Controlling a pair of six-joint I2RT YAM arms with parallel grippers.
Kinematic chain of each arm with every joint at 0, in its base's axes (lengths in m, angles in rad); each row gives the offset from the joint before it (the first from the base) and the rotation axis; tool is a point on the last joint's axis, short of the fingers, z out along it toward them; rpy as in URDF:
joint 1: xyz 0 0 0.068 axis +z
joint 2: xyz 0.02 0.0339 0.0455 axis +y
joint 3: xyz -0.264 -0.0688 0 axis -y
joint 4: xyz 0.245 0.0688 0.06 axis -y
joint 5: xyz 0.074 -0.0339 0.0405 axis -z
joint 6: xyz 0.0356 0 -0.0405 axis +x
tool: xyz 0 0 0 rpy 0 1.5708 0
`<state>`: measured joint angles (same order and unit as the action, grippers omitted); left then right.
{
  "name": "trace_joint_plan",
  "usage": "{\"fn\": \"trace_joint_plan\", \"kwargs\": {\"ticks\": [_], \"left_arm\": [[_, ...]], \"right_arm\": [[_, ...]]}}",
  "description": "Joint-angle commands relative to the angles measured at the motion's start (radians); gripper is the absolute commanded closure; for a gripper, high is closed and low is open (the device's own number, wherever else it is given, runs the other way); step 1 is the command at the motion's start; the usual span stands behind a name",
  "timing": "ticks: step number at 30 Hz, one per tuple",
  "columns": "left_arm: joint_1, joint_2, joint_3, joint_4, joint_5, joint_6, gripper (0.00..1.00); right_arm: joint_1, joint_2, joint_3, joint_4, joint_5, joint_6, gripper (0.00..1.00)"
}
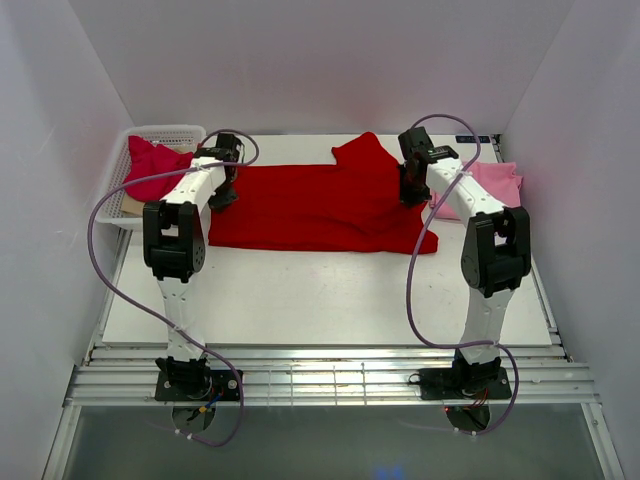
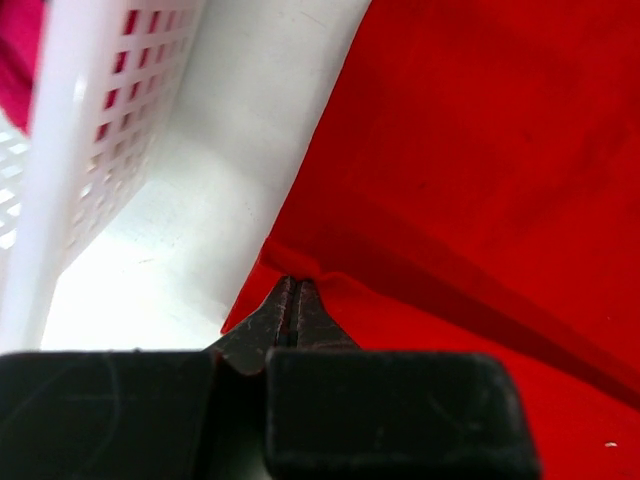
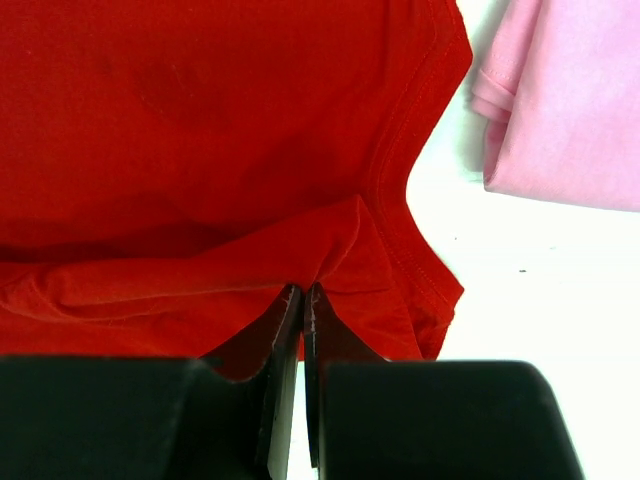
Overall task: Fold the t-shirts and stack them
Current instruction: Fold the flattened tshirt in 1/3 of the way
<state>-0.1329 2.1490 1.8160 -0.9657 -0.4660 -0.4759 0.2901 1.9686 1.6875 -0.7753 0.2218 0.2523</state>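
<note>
The bright red t-shirt (image 1: 310,208) lies spread across the middle of the table, partly folded, one sleeve pointing to the back. My left gripper (image 1: 222,190) is shut on its left edge; in the left wrist view (image 2: 296,285) the cloth (image 2: 480,170) puckers at the fingertips. My right gripper (image 1: 411,192) is shut on its right edge near the sleeve hem; in the right wrist view (image 3: 303,290) the cloth (image 3: 200,120) bunches at the tips. The light pink t-shirt (image 1: 490,186) (image 3: 570,100) lies folded at the right. The crimson t-shirt (image 1: 152,168) lies in the basket.
A white mesh basket (image 1: 165,134) (image 2: 100,130) stands at the back left, close to my left gripper. White walls enclose the table on three sides. The near half of the table (image 1: 330,300) is bare white board.
</note>
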Motion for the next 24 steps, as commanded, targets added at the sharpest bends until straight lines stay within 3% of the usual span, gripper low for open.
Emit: {"fn": "trace_joint_plan", "kwargs": {"ticks": [1, 20, 22, 24], "left_arm": [[0.006, 0.002, 0.046, 0.031, -0.011, 0.033, 1.0], [0.006, 0.086, 0.124, 0.087, 0.001, 0.066, 1.0], [0.006, 0.094, 0.121, 0.088, 0.004, 0.066, 0.98], [0.006, 0.092, 0.108, 0.1, -0.002, 0.065, 0.89]], "right_arm": [[-0.009, 0.021, 0.047, -0.028, 0.01, -0.001, 0.92], [-0.011, 0.05, 0.035, -0.033, 0.016, -0.001, 0.92], [-0.012, 0.062, 0.041, -0.032, 0.017, 0.002, 0.92], [-0.014, 0.079, 0.049, -0.032, 0.025, 0.007, 0.92]]}}
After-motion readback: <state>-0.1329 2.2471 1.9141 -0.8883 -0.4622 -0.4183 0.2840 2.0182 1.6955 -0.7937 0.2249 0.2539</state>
